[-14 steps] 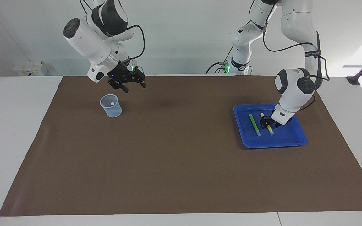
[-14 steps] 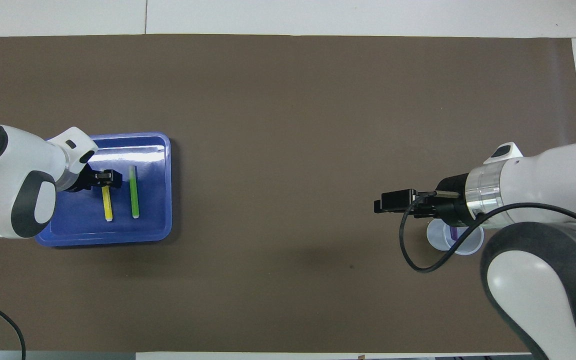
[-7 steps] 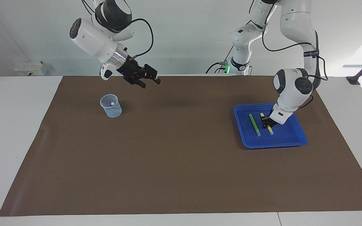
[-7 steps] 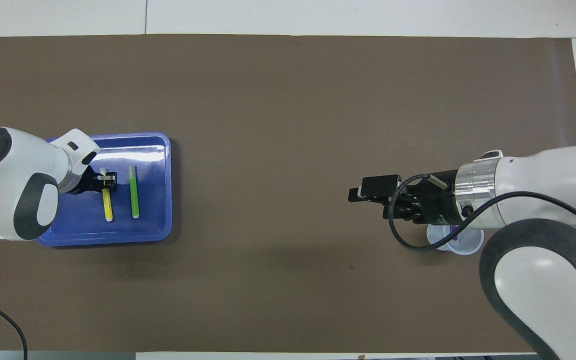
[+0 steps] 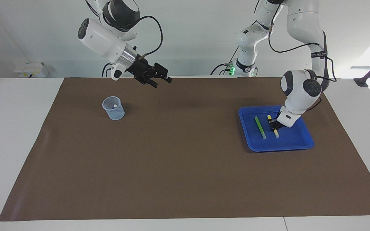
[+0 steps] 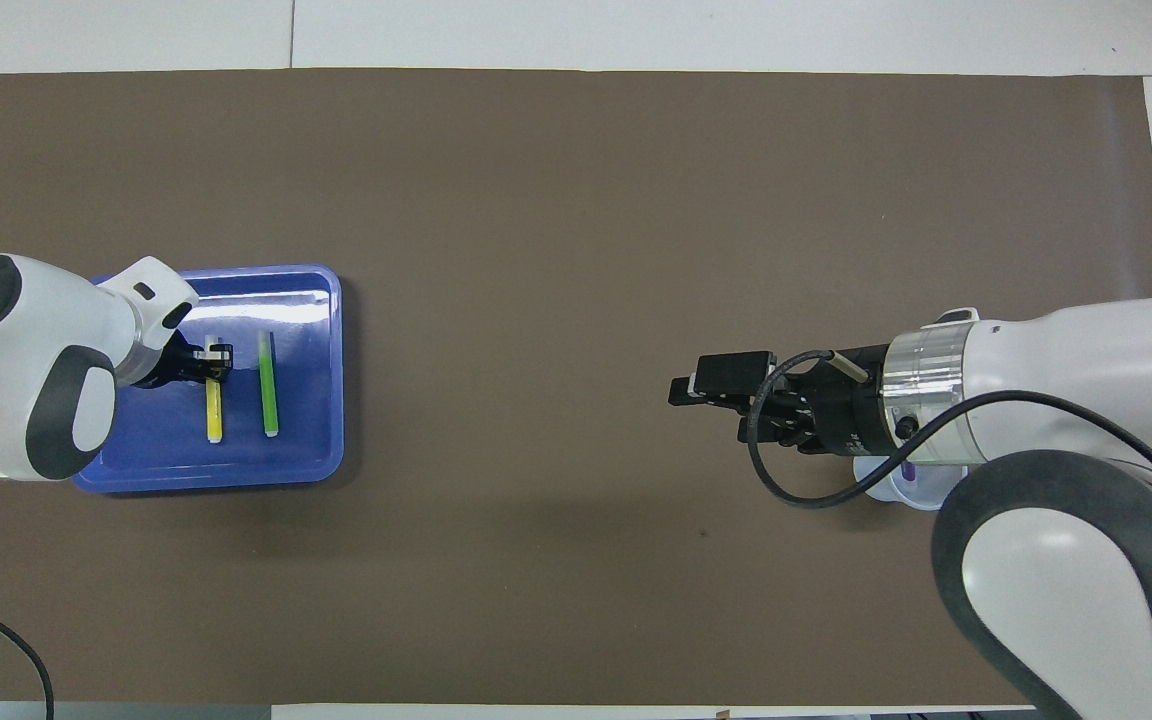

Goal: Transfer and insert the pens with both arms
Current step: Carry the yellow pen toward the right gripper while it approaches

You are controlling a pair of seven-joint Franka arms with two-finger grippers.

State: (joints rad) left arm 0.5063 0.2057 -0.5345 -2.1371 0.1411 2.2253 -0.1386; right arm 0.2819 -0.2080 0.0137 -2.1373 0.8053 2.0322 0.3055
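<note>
On blue tray (image 5: 295, 141), slim yellow pen (image 5: 276, 133), green pen (image 5: 260, 127) alongside

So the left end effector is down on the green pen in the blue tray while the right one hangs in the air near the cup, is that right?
Not quite. The left end effector is down on the yellow pen in the blue tray, as the facing view shows; the green pen lies untouched beside it. The right end effector does hang in the air near the cup.
</note>
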